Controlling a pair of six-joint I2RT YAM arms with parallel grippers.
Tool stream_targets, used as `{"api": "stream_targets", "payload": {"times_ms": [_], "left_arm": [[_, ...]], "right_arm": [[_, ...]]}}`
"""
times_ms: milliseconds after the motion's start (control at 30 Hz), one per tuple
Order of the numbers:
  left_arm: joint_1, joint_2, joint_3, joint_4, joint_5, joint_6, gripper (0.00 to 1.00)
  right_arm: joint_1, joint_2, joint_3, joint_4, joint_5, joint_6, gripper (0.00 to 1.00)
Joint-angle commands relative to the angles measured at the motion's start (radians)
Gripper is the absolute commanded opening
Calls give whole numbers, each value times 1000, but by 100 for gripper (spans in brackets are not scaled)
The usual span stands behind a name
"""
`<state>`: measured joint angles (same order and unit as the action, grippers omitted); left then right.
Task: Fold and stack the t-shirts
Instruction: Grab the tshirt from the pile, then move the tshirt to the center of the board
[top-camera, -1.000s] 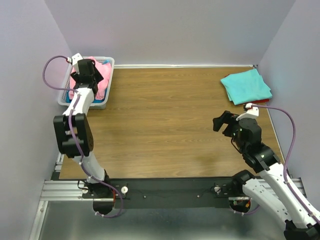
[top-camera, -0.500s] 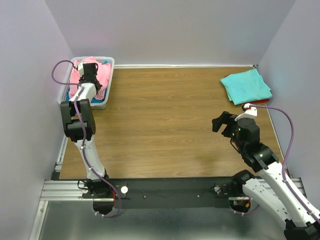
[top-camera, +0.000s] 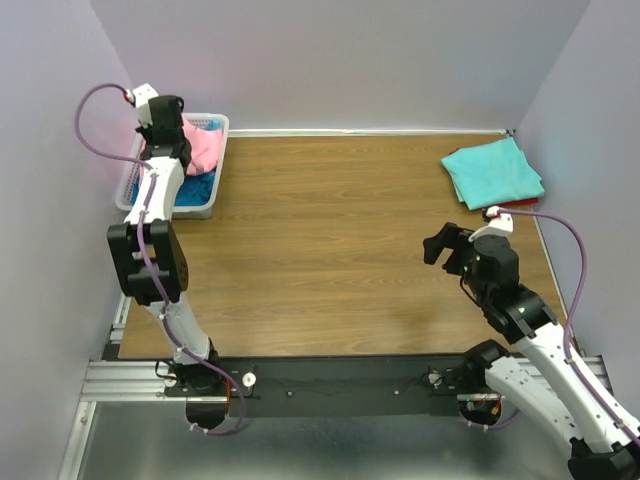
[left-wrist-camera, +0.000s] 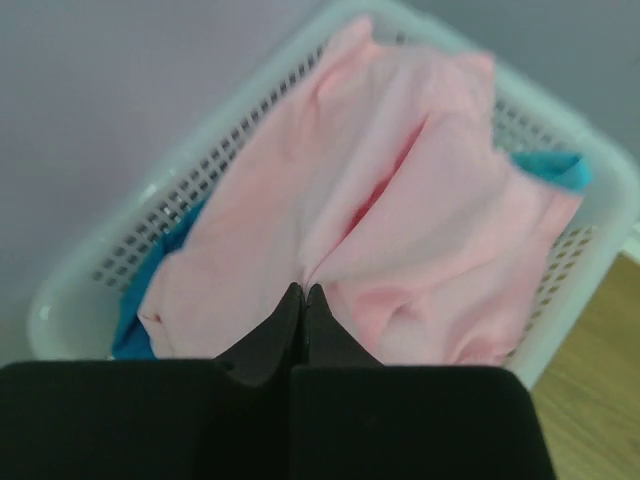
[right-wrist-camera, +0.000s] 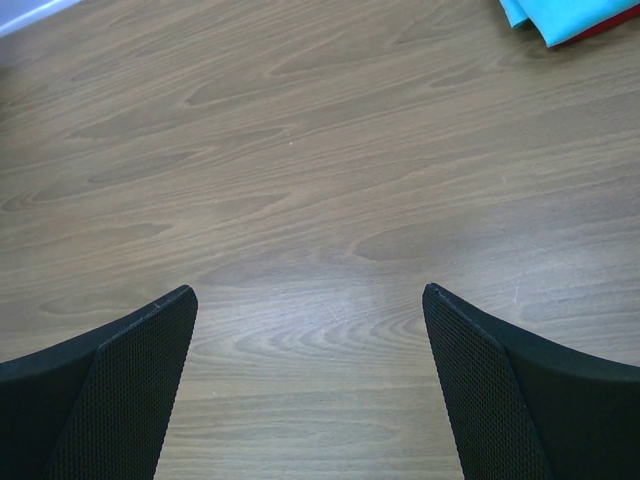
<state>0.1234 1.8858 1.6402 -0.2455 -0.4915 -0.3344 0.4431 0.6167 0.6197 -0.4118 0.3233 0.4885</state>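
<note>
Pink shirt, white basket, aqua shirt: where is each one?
pink shirt (left-wrist-camera: 400, 200), left wrist view, its middle
white basket (left-wrist-camera: 175, 185), left wrist view, lattice wall
aqua shirt (top-camera: 495, 172), top external view, folded top face

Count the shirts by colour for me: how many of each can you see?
Pink shirt: 1
Aqua shirt: 1
Red shirt: 1, only an edge showing under the aqua
Teal-blue shirt: at least 1, partly hidden in the basket
Total: at least 4

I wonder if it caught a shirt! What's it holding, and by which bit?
The left gripper has its jaws shut on a bunched fold of the pink t-shirt, above the basket. The right gripper holds nothing.
</note>
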Motion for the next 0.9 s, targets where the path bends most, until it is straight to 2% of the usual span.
{"api": "stream_targets", "payload": {"times_ms": [0,167,267,300,400,433,500,633,733,767,800,833,867], "left_arm": [[-11,-141,66,51,-127,52,0],[-62,-198,108,75,-121,93,0],[-120,-220,154,87,-55,136,0],[-190,-220,171,87,-29,143,0],[-298,-209,254,84,57,181,0],[-414,-200,373,75,139,219,0],[-441,-200,395,77,188,244,0],[-588,-223,475,83,327,325,0],[-646,-272,432,104,447,406,0],[-646,-289,402,117,447,419,0],[-651,-333,312,136,479,429,0],[-651,-356,255,190,478,439,10],[-651,-400,197,219,414,442,42]], "right_arm": [[-3,-12,17,15,-20,-4,100],[-3,-18,20,11,-38,-1,100],[-4,-29,23,11,-39,7,100],[-3,-32,23,11,-44,9,100],[-3,-35,29,11,-53,12,100],[-3,-52,38,10,-56,10,100],[-3,-60,41,8,-58,10,100],[-3,-97,49,7,-56,2,100],[-3,-120,60,5,-56,-13,100],[-3,-124,64,5,-58,-19,100],[-3,-129,67,5,-62,-34,100],[-4,-132,72,4,-64,-42,100],[-3,-133,80,4,-69,-53,100]]}}
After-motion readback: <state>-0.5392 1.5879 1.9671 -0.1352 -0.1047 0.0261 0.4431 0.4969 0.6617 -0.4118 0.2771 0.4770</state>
